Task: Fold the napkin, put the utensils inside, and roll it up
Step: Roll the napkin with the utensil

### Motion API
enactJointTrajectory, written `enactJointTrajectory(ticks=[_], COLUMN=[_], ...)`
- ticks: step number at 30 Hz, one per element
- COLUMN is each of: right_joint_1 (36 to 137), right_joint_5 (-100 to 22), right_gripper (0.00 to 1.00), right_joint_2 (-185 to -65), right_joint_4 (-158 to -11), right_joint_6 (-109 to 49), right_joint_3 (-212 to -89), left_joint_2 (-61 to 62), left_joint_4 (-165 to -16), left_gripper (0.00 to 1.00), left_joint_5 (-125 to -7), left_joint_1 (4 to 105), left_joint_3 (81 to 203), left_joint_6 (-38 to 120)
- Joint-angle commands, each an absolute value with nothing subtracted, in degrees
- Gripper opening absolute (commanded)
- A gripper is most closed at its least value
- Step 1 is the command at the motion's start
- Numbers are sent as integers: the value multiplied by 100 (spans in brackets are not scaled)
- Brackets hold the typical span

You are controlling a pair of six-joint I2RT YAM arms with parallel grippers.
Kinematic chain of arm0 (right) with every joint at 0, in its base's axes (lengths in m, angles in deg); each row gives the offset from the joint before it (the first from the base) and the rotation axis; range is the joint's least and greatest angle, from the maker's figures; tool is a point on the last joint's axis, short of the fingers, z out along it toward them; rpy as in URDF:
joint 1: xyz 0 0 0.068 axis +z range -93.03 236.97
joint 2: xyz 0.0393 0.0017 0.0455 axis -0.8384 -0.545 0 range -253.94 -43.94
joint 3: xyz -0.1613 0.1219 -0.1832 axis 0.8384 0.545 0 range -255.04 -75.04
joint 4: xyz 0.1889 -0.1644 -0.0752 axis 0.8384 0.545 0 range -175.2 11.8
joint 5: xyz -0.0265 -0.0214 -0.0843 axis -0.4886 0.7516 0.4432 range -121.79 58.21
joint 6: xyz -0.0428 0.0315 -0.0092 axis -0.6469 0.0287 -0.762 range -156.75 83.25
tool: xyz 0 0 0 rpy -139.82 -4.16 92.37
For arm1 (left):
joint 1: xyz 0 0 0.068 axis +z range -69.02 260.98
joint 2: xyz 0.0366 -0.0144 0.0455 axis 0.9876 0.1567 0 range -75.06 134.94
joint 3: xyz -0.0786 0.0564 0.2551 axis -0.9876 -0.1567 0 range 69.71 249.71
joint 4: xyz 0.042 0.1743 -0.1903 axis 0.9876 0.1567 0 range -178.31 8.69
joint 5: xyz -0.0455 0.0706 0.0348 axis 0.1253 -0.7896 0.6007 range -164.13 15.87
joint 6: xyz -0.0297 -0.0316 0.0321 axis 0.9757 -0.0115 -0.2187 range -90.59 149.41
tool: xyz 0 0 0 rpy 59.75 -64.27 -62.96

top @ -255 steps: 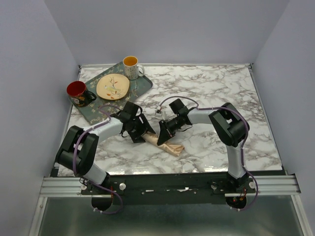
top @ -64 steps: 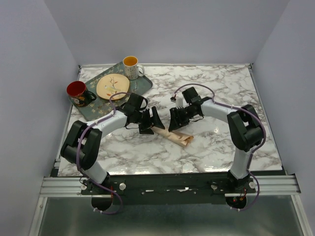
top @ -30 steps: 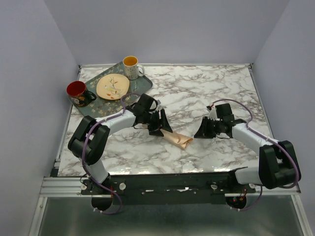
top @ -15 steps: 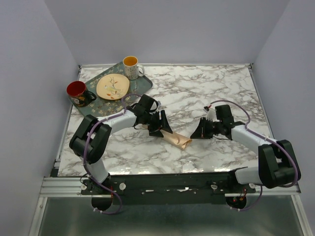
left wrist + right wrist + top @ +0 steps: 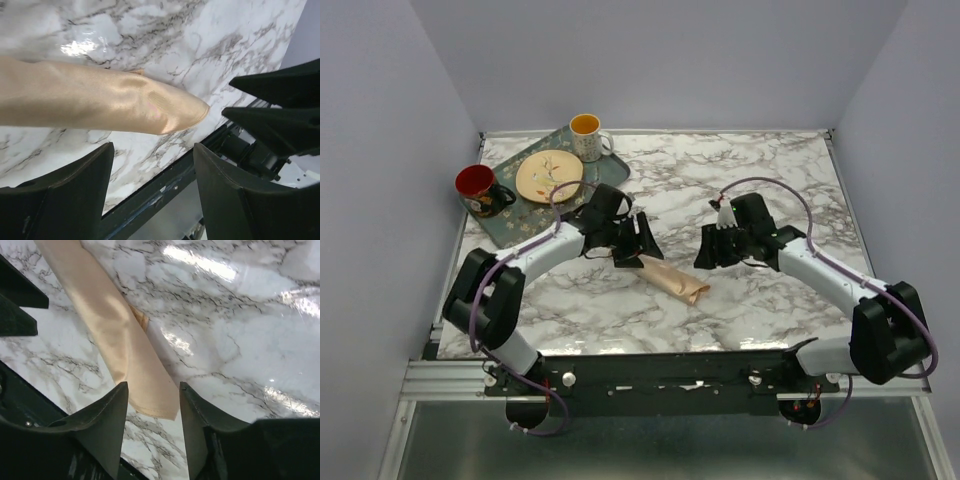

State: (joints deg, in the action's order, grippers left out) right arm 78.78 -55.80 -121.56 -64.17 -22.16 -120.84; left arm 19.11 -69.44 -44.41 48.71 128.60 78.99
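Peach-tan, the napkin point(image 5: 676, 281) lies rolled in a slanted tube on the marble table point(image 5: 760, 165). Just behind it, the left gripper point(image 5: 645, 245) and right gripper point(image 5: 706, 254) hover, jaws apart, holding nothing. Far left, a tray point(image 5: 609, 172) bears a plate point(image 5: 549, 176).

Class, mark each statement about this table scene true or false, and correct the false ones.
1. The napkin lies rolled up on the table. True.
2. The left gripper is clamped on the napkin. False: it is open and holds nothing.
3. The plate sits on the tray. True.
4. Both mugs are red. False: only the near mug is red; the far mug is pale outside and orange inside.
5. The right gripper has its fingers apart. True.
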Motion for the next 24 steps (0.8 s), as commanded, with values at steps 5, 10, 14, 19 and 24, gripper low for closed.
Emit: enactJointTrajectory(ticks=[5,10,14,19,24], right_joint_1=[9844,10617,10970,11172,11217], right_joint_5=[-3250,-2574,-2274,-2133,-1869], right_gripper=[61,65,67,67,66], right_joint_2=[-12811,-13507,-14052,-14526,-14861], right_joint_4=[-5690,-5620,-5576,-5567,-5558], right_joint_6=[-3182,-3499,-3561,-3578,-3561], right_joint_3=[-13207,-13734,-14130,-14394,-14605], left_joint_2=[458,-18,-88,-123,-97], left_joint_4=[-6678,-6502,-6493,-6546,-6546], left_gripper=[75,75,75,76,76], left_joint_5=[-5523,-5602,-5444,-5321,-5277], left_joint_1=[5961,6472,6683,6771,6806], left_joint_3=[12184,11841,11700,11568,11568], left_joint_6=[8214,8144,8100,8100,8047])
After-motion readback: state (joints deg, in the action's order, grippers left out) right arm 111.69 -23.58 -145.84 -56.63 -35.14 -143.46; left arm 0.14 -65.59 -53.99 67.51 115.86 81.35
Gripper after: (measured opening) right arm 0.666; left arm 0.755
